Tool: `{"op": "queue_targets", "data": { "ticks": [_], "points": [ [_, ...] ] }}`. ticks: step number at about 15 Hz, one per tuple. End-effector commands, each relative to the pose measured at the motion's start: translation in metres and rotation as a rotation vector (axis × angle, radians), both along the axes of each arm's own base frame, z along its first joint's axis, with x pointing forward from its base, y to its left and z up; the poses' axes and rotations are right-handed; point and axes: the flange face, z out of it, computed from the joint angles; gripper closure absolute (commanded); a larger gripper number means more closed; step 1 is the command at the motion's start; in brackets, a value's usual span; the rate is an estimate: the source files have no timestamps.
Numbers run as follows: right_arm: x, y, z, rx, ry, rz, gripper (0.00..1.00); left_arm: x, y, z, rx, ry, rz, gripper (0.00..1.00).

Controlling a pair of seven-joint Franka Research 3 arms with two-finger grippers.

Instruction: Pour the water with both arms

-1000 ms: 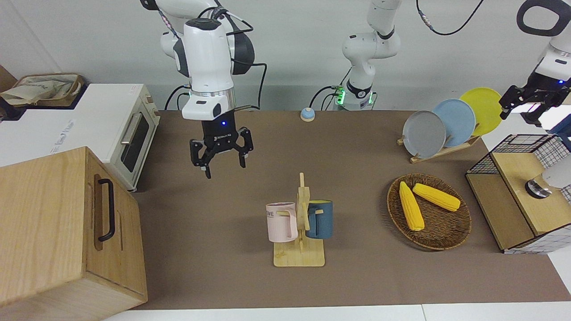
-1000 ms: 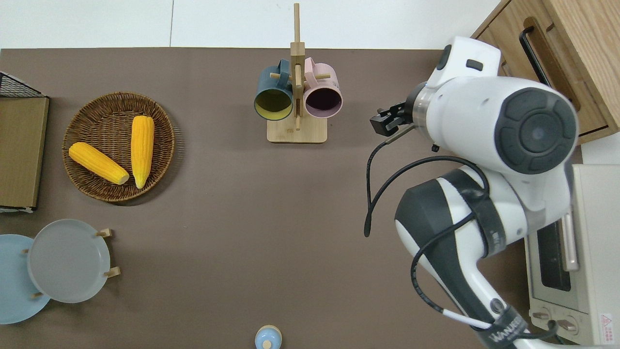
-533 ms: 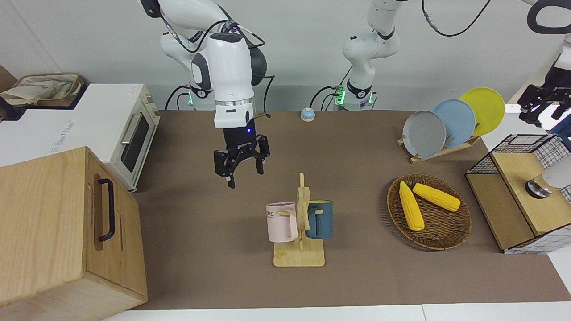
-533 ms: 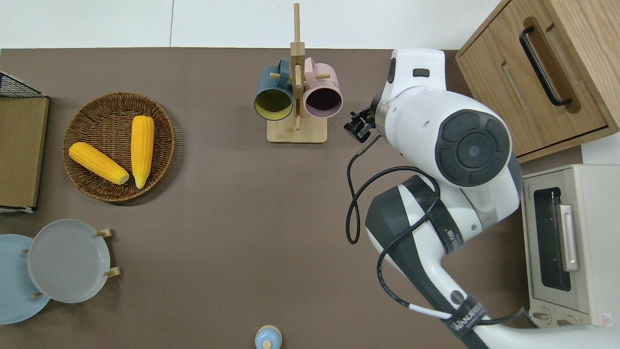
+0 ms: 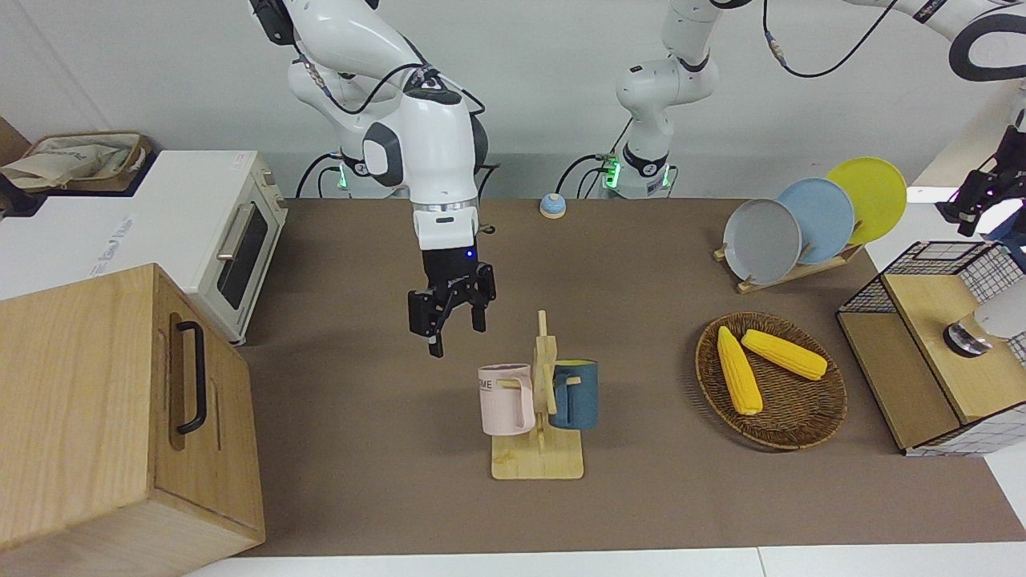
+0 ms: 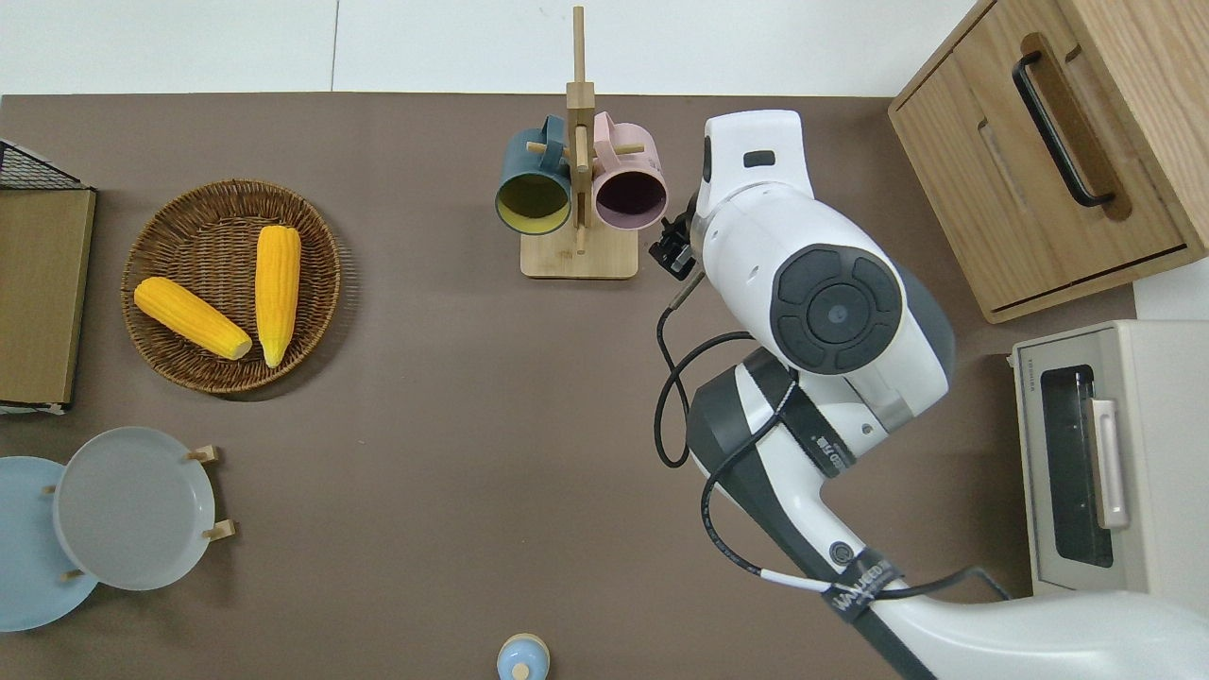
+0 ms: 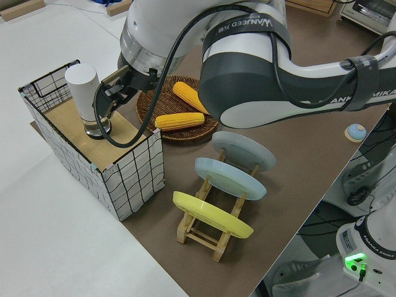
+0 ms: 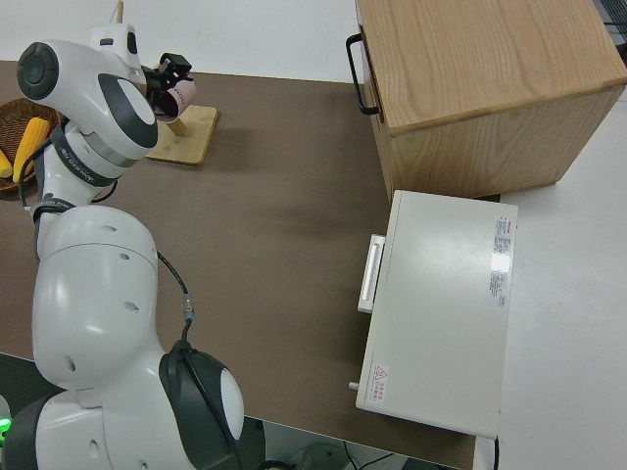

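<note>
Now the right gripper (image 5: pixel 449 320) hangs in the air with its fingers spread apart and nothing between them. Seen from overhead, the right gripper (image 6: pixel 672 255) is over the brown tabletop (image 6: pixel 425 425) just beside the pink mug (image 6: pixel 630 194), toward the right arm's end of the table, close to the corner of the bamboo mug stand (image 6: pixel 578 255) but not touching mug or stand. The pink mug (image 5: pixel 506 398) and the dark blue mug (image 5: pixel 574 393) hang on pegs on opposite sides of the stand's upright post, openings facing the robots, the blue one showing a yellow inside (image 6: pixel 534 194).

Up at the left arm's end of the table, the left gripper (image 7: pixel 108 99) is in the air, a clear gap away from a white cylindrical bottle (image 7: pixel 83 93) that stands upright on the wooden top of a wire-grid box (image 7: pixel 133 176). Its fingers do not touch or grip the bottle. In the front view the left gripper (image 5: pixel 982 196) shows near the frame's edge, above the box (image 5: pixel 922 320).

A wicker basket (image 6: pixel 312 246) with two yellow corn cobs (image 6: pixel 274 293) lies between the mug stand and the box. A plate rack (image 5: pixel 801 268) with grey, blue and yellow plates stands nearer to the robots than the basket. A wooden cabinet (image 5: pixel 104 401) and a white toaster oven (image 5: pixel 200 232) occupy the right arm's end.
</note>
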Motion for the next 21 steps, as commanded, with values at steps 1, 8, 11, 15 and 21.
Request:
{"op": "queue_targets", "data": {
  "ticks": [1,8,11,15,21],
  "points": [
    [0.009,0.015,-0.01,-0.008,-0.028,0.048,0.051,0.0,0.005,-0.028,-0.037,-0.115,-0.011,0.01],
    [0.017,0.029,-0.018,-0.015,-0.054,0.077,0.107,0.006,0.032,-0.065,-0.05,-0.237,-0.016,0.01],
    [0.021,0.03,-0.024,-0.01,-0.06,0.081,0.134,0.01,0.04,-0.08,-0.073,-0.309,0.006,0.01],
    [0.023,0.031,-0.029,-0.009,-0.073,0.081,0.18,0.022,0.038,-0.093,-0.067,-0.35,0.019,0.01],
    [0.026,0.036,-0.044,-0.01,-0.076,0.087,0.254,0.035,0.022,-0.097,-0.011,-0.353,-0.076,0.02]
  ]
}}
